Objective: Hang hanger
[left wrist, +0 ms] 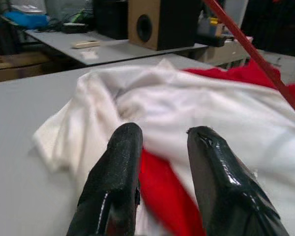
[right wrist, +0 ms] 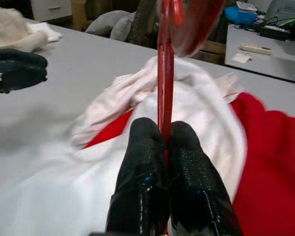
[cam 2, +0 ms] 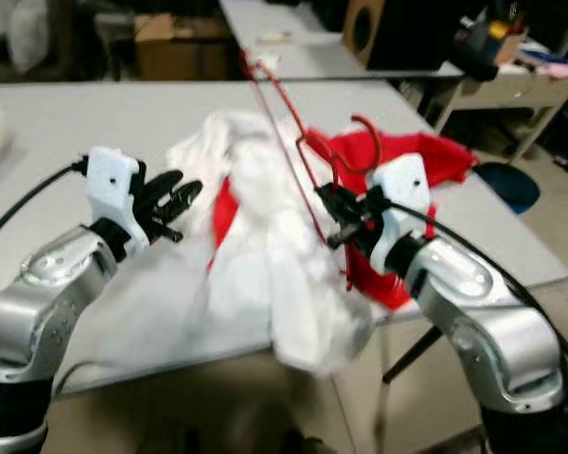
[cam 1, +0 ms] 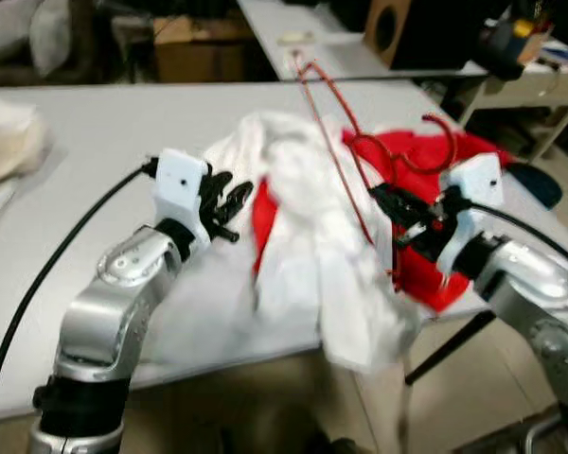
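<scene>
A red wire hanger (cam 1: 360, 151) stands tilted above a white and red garment (cam 1: 312, 227) that lies on the grey table (cam 1: 123, 123) and droops over its front edge. My right gripper (cam 1: 390, 203) is shut on the hanger's wire, and the thin red bar (right wrist: 165, 83) runs up from between its fingers (right wrist: 142, 167). My left gripper (cam 1: 229, 200) hovers open at the garment's left edge, holding nothing; its two fingers (left wrist: 118, 167) sit just above the white cloth and a red patch (left wrist: 162, 187).
A cream cloth (cam 1: 5, 132) lies at the table's far left. Behind stand a second table (cam 1: 322, 47) with a speaker (cam 1: 398, 28), a cardboard box (cam 1: 194, 43) and a cluttered desk (cam 1: 540, 76) at the right. A blue object (cam 1: 540, 184) sits beyond the table's right edge.
</scene>
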Motion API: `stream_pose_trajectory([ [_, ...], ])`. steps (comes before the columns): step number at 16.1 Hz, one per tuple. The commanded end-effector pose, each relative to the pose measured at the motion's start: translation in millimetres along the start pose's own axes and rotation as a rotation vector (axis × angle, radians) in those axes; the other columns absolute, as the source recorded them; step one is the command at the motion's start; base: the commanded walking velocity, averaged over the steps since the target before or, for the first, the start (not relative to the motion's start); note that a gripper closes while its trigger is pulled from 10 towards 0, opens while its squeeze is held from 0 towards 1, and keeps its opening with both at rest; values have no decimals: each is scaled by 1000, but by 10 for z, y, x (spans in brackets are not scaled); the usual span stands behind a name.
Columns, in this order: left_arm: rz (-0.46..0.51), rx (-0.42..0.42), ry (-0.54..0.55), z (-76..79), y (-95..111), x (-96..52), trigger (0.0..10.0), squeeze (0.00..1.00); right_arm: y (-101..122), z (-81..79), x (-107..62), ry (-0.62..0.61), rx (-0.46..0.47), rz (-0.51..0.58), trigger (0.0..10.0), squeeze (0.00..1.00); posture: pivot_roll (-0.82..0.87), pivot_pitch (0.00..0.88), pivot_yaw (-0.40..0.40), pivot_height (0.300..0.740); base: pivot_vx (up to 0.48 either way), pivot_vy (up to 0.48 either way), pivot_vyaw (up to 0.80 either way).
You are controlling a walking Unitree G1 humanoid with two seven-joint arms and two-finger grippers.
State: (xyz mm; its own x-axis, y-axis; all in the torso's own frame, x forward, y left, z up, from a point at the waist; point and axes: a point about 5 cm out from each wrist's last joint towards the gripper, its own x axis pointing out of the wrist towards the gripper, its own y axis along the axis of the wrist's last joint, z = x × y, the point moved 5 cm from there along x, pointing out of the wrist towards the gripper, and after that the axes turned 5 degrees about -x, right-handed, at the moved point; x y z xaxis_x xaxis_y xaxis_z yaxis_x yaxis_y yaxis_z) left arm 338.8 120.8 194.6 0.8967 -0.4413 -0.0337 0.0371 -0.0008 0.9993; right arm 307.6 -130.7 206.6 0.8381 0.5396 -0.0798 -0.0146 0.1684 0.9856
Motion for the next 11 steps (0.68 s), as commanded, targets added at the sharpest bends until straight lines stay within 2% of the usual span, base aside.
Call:
stream_pose_trajectory([
  [1,-4,22,-6,28,-16,15,10000,0,34,-32,-10,-19,-26,23,10000,0,-19,0,-33,740,-379,0,0],
  [8,7,51,-60,77,63,108,10000,0,59,-46,-54,-54,-57,44,10000,0,-47,0,19,740,-353,0,0],
  [9,0,58,-69,83,49,109,10000,0,59,-46,-60,-46,-65,42,10000,0,-45,0,17,740,0,0,0],
  [10,3,28,-79,76,44,98,10000,0,57,-54,-62,-32,-74,38,10000,0,-45,0,17,740,0,0,0],
  [11,47,-14,-105,63,124,67,10000,973,54,-76,-62,1,-81,31,10000,0,-45,0,12,740,0,0,0],
])
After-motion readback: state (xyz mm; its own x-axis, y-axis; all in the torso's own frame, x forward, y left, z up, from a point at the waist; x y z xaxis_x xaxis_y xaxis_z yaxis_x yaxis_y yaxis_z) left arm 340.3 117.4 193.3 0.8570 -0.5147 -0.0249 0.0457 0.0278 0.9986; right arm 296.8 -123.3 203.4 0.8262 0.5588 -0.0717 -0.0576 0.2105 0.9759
